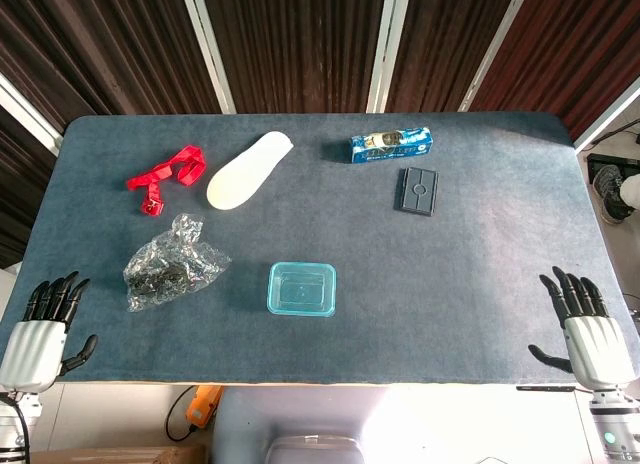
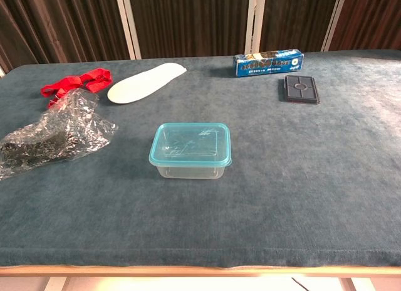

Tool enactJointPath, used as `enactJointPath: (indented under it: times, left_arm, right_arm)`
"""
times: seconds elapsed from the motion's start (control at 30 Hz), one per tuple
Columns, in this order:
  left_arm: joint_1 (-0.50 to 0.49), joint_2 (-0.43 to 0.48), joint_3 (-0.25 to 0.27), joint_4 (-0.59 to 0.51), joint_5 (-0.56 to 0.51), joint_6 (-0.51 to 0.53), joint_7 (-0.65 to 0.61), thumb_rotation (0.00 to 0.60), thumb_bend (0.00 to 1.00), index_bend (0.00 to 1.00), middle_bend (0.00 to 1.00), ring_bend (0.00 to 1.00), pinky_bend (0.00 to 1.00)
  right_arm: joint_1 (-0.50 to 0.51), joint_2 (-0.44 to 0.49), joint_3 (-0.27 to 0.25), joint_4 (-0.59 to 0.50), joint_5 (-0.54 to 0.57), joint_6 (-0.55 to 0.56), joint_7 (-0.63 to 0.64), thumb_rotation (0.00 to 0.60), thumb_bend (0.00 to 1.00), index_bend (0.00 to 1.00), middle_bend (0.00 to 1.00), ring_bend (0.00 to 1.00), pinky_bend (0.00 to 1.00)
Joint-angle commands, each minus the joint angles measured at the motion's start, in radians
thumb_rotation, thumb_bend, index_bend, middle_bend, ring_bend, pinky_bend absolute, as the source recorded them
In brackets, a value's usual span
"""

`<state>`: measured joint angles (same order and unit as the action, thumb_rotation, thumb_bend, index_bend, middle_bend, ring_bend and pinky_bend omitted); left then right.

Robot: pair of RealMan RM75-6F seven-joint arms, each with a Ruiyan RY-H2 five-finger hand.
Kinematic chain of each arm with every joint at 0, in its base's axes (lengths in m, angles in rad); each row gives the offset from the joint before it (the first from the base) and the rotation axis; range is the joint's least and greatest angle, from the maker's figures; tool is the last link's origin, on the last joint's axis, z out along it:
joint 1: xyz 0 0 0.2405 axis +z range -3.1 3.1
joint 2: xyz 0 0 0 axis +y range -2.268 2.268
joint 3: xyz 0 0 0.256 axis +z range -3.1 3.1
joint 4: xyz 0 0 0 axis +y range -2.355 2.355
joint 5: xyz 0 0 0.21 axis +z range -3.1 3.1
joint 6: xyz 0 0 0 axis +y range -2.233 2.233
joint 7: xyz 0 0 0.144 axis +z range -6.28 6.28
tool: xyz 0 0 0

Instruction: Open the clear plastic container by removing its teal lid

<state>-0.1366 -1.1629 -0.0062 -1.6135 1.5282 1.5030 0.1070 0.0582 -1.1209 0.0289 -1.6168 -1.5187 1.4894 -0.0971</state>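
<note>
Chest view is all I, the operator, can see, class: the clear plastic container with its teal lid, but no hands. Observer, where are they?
Observer: The left hand rests at the table's near left corner, holding nothing.
Operator: And the right?
Observer: The right hand sits at the near right corner, fingers apart.
Operator: Is either touching the container?
Observer: No. The clear plastic container lies between them, well apart from both, teal lid still on.
</note>
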Motion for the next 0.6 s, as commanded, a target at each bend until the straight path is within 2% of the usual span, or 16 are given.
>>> enactJointPath:
  times: [0.03, 0.17, 0.3, 0.37, 0.6]
  left_arm:
    - [-0.01, -0.006, 0.0, 0.01, 0.005, -0.02, -0.014, 0.6, 0.32, 0.0, 0.0, 0.0, 0.0]
    - [-0.07, -0.041, 0.004, 0.063, 0.07, -0.084, -0.148, 0.6, 0.31, 0.0, 0.0, 0.0, 0.0]
    - [-0.194, -0.099, 0.013, 0.125, 0.148, -0.223, -0.364, 0.6, 0.28, 0.0, 0.0, 0.0, 0.0]
    - [-0.25, -0.13, 0.004, 0.142, 0.167, -0.279, -0.413, 0.6, 0.28, 0.0, 0.0, 0.0, 0.0]
    - [-0.406, -0.264, -0.034, 0.182, 0.159, -0.462, -0.328, 0.6, 0.28, 0.0, 0.0, 0.0, 0.0]
  right_arm:
    - [0.0, -0.001, 0.001, -0.002, -0.001, -0.001, -0.001, 0.6, 0.17, 0.0, 0.0, 0.0, 0.0]
    - [0.002, -0.003, 0.0, -0.005, -0.001, -0.005, -0.008, 0.6, 0.17, 0.0, 0.0, 0.0, 0.0]
    - [0.009, -0.003, -0.002, -0.007, 0.002, -0.026, -0.009, 0.6, 0.17, 0.0, 0.0, 0.0, 0.0]
    - [0.014, 0.0, -0.004, -0.009, 0.0, -0.035, -0.004, 0.6, 0.17, 0.0, 0.0, 0.0, 0.0]
    - [0.015, 0.021, -0.013, -0.013, -0.019, -0.041, 0.042, 0.6, 0.17, 0.0, 0.0, 0.0, 0.0]
